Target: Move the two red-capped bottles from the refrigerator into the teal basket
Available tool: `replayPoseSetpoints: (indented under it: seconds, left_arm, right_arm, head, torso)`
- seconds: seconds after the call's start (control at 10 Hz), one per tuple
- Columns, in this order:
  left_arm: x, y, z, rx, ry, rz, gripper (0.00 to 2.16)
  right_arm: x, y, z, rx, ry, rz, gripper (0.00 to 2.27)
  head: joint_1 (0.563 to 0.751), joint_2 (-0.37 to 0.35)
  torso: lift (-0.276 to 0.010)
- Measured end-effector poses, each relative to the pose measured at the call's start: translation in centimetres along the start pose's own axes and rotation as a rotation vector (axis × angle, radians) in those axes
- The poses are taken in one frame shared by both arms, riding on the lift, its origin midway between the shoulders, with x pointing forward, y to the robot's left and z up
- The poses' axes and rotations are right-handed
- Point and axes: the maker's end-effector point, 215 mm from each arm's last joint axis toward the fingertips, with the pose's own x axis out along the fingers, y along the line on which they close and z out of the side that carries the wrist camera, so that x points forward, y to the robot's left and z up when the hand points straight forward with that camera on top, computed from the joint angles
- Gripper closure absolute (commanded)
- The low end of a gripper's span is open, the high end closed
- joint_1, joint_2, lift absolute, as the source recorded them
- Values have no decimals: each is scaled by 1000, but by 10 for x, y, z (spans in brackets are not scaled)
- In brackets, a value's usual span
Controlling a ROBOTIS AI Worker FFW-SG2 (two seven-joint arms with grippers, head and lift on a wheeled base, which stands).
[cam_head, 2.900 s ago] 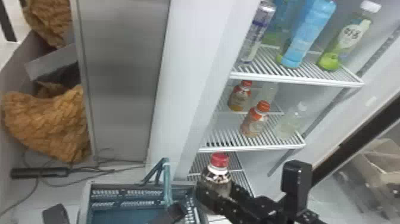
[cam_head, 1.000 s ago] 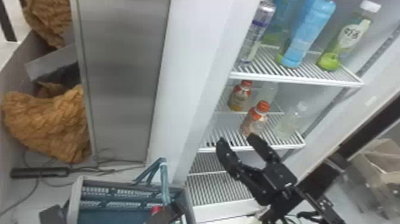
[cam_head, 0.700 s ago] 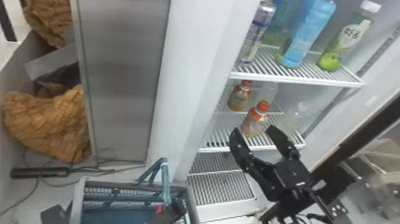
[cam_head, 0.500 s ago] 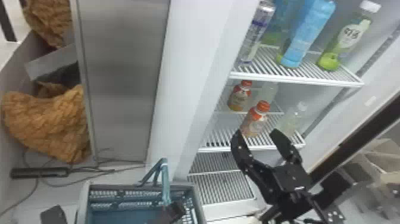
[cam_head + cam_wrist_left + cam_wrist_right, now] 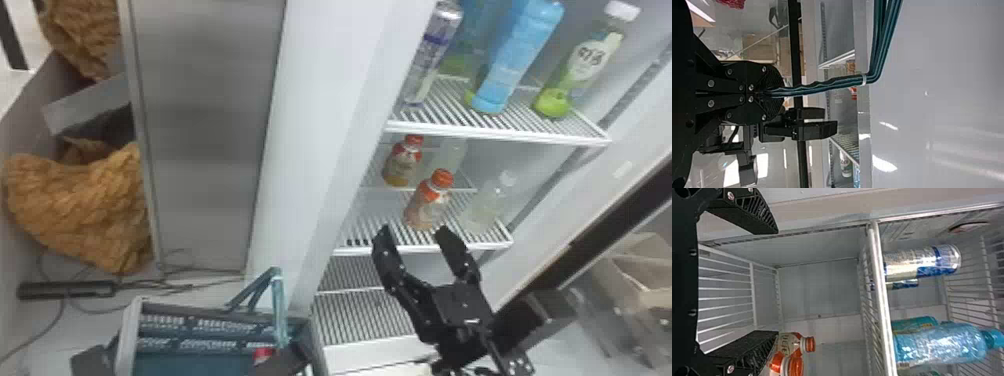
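Bottles (image 5: pixel 427 206) upright on shelf (image 5: pixel 417 247), red caps (image 5: pixel 442 178) up

1. A silver-and-blue can (image 5: pixel 434 52) stood near the left front corner of the upper shelf (image 5: pixel 500 135).
2. A light-blue bottle (image 5: pixel 520 57) stood near that shelf's front edge.
3. A white-capped green bottle (image 5: pixel 582 70) stood near its right front corner.
4. A clear bottle (image 5: pixel 487 207) stood near the right front corner of the lower shelf (image 5: pixel 350 249).
5. Brown, textured material (image 5: pixel 77 210) lay bunched at far left.
6. A black bar (image 5: pixel 65 290) lay among thin cables (image 5: pixel 180 286) on the floor (image 5: pixel 55 327).
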Motion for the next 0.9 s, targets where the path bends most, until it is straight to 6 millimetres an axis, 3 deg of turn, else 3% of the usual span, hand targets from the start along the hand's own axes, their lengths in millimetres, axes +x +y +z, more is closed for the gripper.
replayPoseSetpoints:
  seconds: [0.9]
  left_arm:
    - [-3,4,-2,-7,-5,8,1154]
  right_arm:
    - [3,1,2,-57,15,-4,110]
  head:
    - [695,-350]
  torso:
    - [-224]
